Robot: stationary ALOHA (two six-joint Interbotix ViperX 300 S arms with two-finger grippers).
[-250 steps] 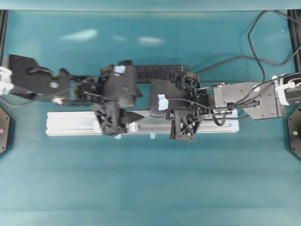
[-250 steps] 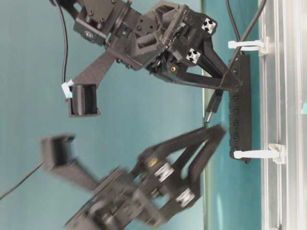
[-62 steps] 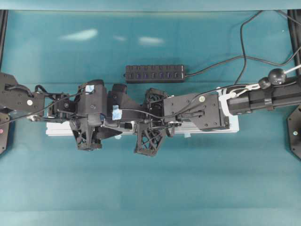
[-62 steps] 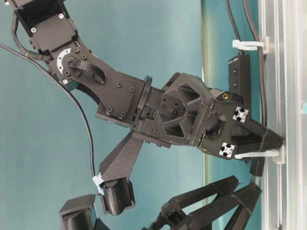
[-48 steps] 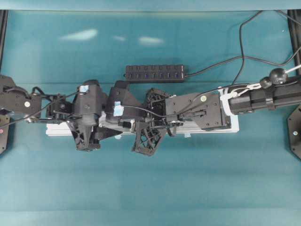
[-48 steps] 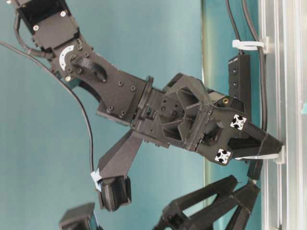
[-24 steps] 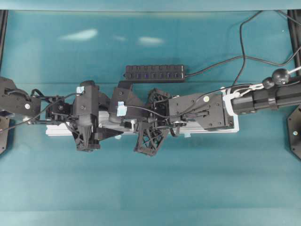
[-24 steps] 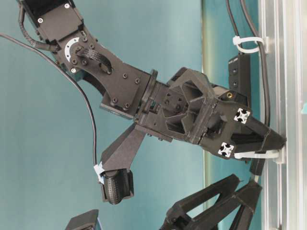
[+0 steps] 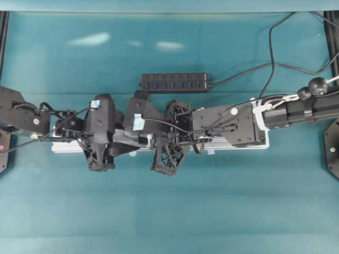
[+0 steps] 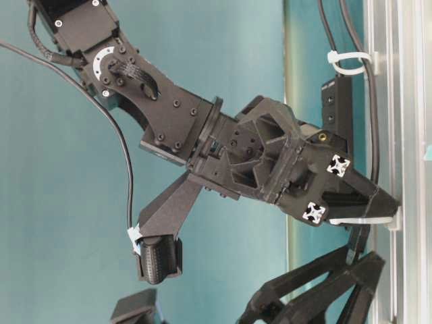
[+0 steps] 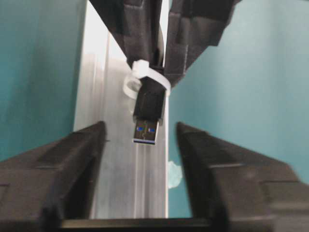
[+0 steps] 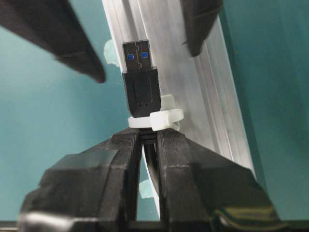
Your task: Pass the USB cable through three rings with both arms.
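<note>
Two pincers work a handover: my right gripper point(image 12: 145, 140) clamps the USB cable point(image 12: 140, 72), plug poking through a ring point(image 12: 154, 120), so next my open left gripper point(image 11: 140, 145), fingers either side of it, must pinch it.

We count two black arms, one hand point(image 11: 137, 159) and a second hand point(image 12: 147, 145). One USB cable point(image 12: 140, 79), one plug. One silver rail point(image 9: 241, 145). Rings: two visible in the table-level view, one point(image 10: 351, 62) at 1 o'clock, one point(image 10: 361, 220) at 4 o'clock; a third isn't visible. One hub strip point(image 9: 174, 82). One tabletop point(image 9: 169, 211).
</note>
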